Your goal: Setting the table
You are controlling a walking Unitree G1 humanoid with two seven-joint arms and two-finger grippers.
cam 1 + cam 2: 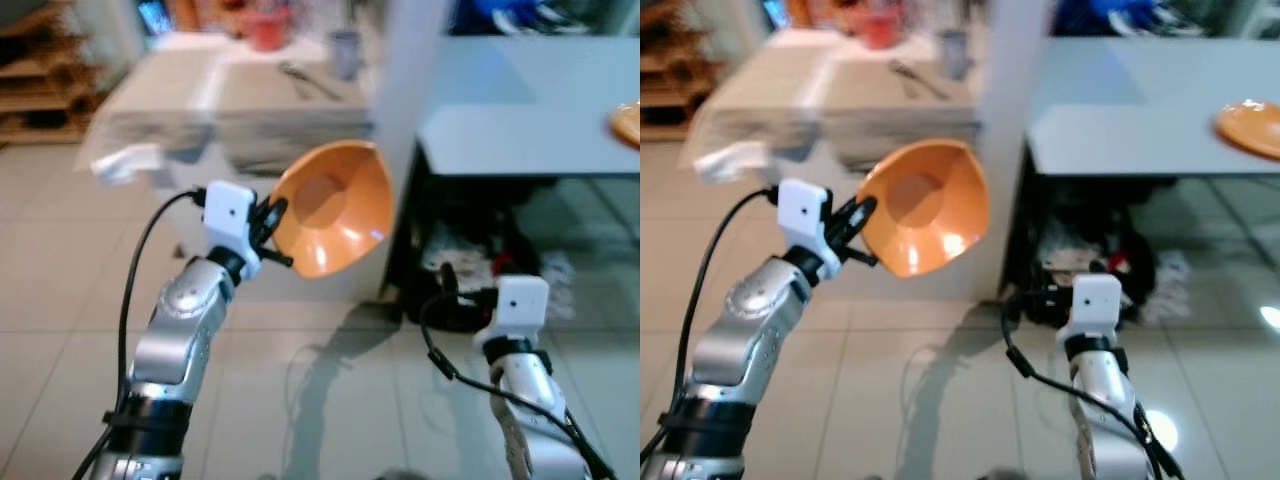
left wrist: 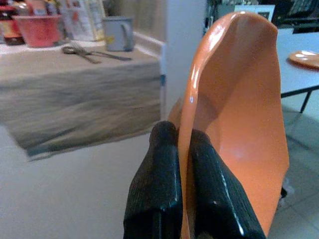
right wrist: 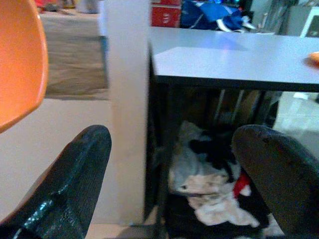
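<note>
I see even, bright indoor light across both eye views, with motion blur smearing the cloth-covered counter and everything on it. Glare spots sit on the orange bowl and on the glossy floor tiles at lower right. The arms cast a soft shadow on the floor. In my right wrist view the black fingers are out of focus; under the grey table it is dim.

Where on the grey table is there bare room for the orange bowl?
The left pincer holds the orange plastic bowl. The grey table is bare from its near-left corner across to the orange plate at its right edge. The cloth-covered counter is crowded at the back with a mug and cutlery.
</note>
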